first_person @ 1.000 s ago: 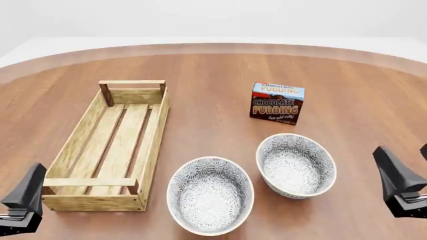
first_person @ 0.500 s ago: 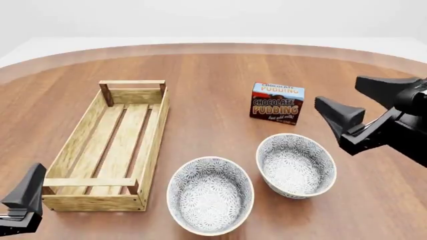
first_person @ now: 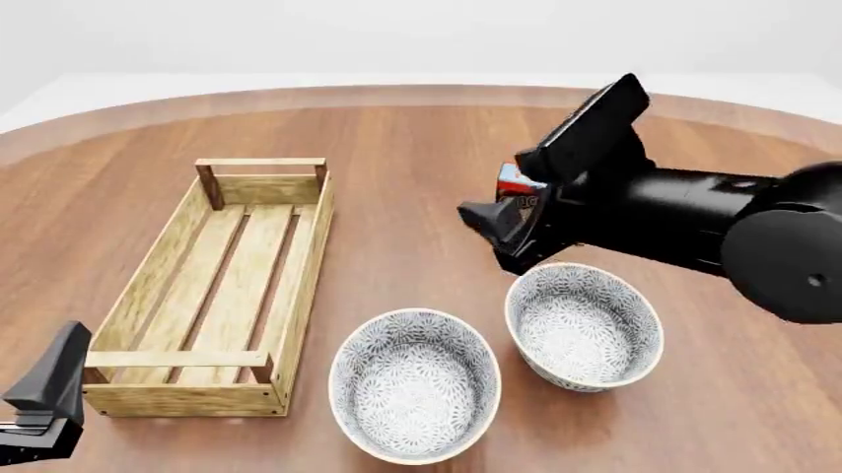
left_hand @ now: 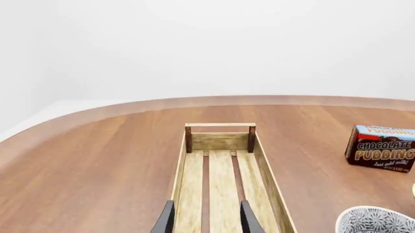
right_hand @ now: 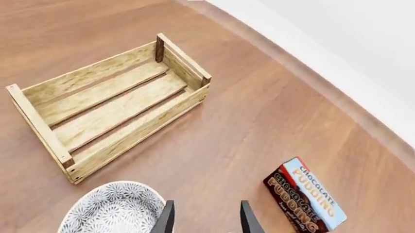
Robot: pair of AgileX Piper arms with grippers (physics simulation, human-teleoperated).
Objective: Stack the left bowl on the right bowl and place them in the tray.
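Right pincer (first_person: pixel 507 232) hung spread, empty, above bare worktop (first_person: pixel 421 138) at the right bowl's (first_person: pixel 585 326) eleven o'clock rim; left pincer also spread.

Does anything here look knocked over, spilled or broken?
Nothing stands out. Both bowls sit upright and empty on the table, the tray lies flat and empty, and the pudding box stands upright.

Glossy black right arm (first_person: pixel 684 222), rounded joint, tapered dark fingers (right_hand: pixel 167 218)
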